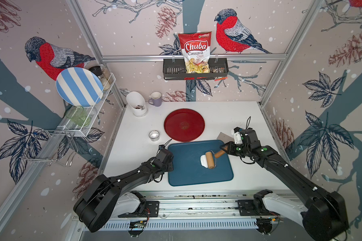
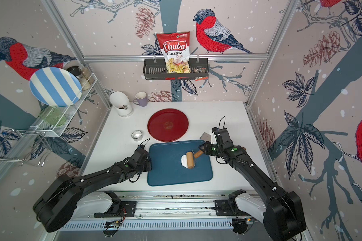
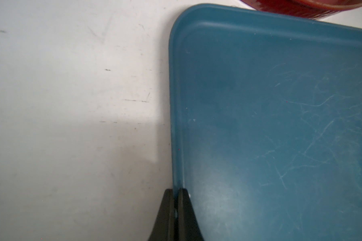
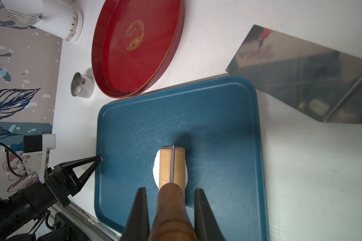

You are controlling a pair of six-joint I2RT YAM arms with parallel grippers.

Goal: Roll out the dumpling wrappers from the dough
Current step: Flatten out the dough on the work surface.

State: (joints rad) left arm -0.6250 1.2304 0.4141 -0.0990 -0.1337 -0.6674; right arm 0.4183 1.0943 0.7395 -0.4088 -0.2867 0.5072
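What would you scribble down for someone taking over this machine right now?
Left gripper: shut, pinching the rim of the blue tray.
Right gripper: shut on the handle of the wooden roller.
The roller lies across the dough, near the tray's middle.
The metal ring and red plate sit beyond the tray.
Done: no wrappers in view yet.
Left: probably roll the dough thin, then cut rounds with the ring.

Both arms reach inward, left gripper [image 3: 177, 190] pinched tight, right tool [image 4: 170, 189] clamped.
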